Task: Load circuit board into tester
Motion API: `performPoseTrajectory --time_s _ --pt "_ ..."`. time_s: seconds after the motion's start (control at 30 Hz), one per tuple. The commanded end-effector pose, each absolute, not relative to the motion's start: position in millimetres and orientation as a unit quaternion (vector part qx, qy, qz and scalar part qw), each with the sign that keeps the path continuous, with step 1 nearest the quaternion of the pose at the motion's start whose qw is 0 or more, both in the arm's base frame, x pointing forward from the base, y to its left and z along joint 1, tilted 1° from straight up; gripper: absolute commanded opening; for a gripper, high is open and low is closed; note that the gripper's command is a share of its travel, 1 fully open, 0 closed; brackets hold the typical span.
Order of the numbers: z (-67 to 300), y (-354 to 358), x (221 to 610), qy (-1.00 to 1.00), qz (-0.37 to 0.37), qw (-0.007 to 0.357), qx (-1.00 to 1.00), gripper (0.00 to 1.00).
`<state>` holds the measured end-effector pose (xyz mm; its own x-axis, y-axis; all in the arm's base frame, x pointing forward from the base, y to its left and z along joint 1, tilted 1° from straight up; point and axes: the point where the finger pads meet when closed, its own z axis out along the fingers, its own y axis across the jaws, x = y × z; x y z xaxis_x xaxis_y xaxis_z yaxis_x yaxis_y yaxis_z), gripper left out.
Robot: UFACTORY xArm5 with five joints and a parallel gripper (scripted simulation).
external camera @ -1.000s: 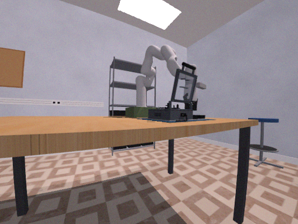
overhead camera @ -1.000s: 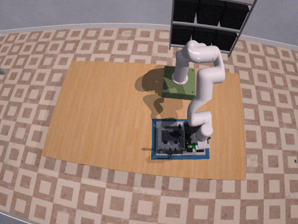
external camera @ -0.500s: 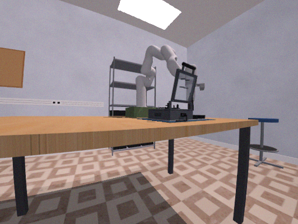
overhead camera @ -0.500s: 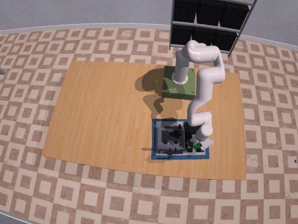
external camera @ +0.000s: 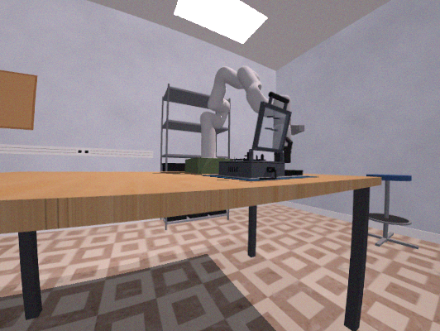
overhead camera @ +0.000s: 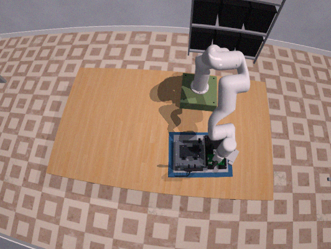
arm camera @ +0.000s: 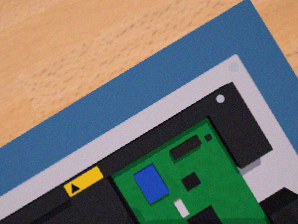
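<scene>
While my gripper (overhead camera: 214, 162) hangs fully open and empty over the tray (arm camera: 235, 145), the board (arm camera: 200, 175) lies inside it. I risk the fingers catching the tray's wall, tilting the board.

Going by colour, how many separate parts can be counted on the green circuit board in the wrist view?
Blue parts: 1
White parts: 1
Black parts: 4, namely a long chip, a small square, a mid-sized square and one cut off by the bottom edge
Total: 6 on the part of the circuit board in view.
</scene>
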<state>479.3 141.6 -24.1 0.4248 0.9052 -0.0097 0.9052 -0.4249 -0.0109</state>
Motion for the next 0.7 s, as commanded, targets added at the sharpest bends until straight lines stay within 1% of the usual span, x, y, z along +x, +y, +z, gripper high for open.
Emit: performPoseTrajectory --time_s 0.0,0.4,0.67 --pt "-22.6 142.0 480.9 -0.605 0.005 0.002 -0.796 1.00" --pt "-22.6 142.0 480.9 -0.713 0.005 0.003 -0.701 1.00" --pt "-22.6 142.0 480.9 -0.737 0.004 0.003 -0.675 1.00"
